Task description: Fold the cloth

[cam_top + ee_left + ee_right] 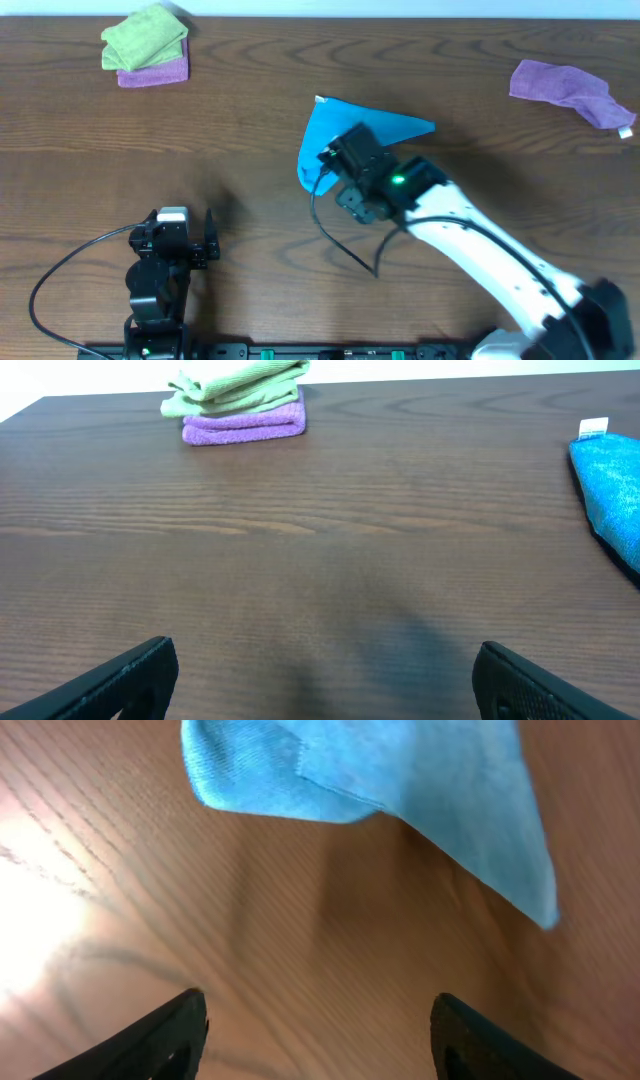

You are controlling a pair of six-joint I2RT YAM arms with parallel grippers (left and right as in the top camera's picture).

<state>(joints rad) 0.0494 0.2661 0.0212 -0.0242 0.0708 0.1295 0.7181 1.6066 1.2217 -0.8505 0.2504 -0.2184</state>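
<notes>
Right wrist view: your right fingers point(150, 1045) sit apart still high above the cloth point(400, 780), seemingly lined up to pinch; left fingers point(120, 685) apart, empty.

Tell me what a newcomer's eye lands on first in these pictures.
The bright blue cloth stands out, crumpled into a rough triangle mid-table, the right gripper open high above its near edge. Far left, a lime-green cloth sits on a folded purple cloth; a loose purple cloth lies far right.

Dark wood-grain table point(250, 120), glare patch near edge.
</notes>
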